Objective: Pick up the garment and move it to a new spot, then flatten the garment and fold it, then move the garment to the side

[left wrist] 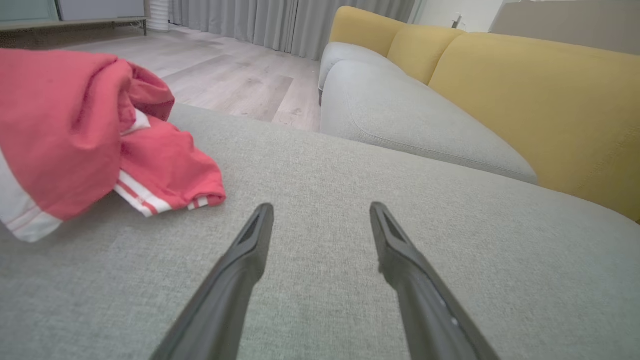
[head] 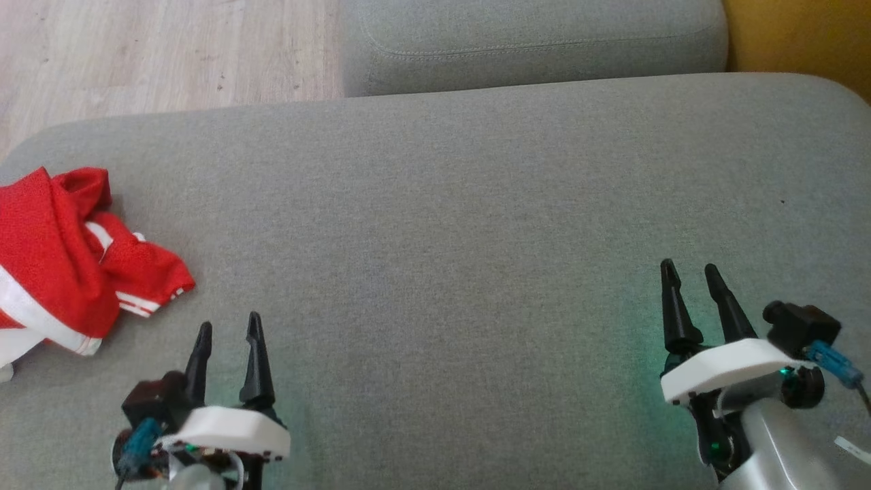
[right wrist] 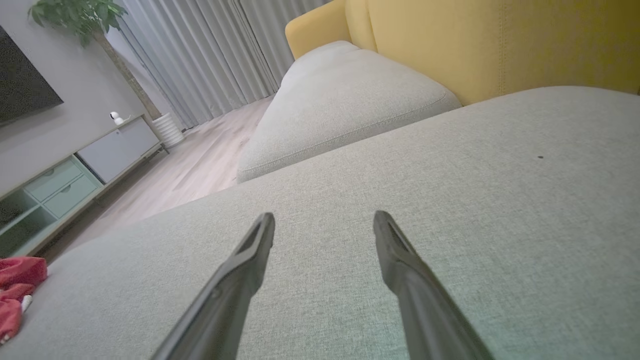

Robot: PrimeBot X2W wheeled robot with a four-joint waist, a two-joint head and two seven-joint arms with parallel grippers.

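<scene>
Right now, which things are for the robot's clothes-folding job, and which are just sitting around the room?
For the job:
red garment, crumpled at the cushion's left edge
grey cushion it lies on
left gripper, open, beside the garment
right gripper, open, far from it

Just sitting around:
yellow backrest
potted plant
cabinet
curtains
wooden floor

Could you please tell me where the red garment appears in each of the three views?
Head view: garment at the left edge, crumpled on the near cushion.
Left wrist view: garment in the upper left, on the same cushion.
Right wrist view: garment at the lower left edge, partly cut off.
Shared landmark: the far cushion, past the near one.
</scene>
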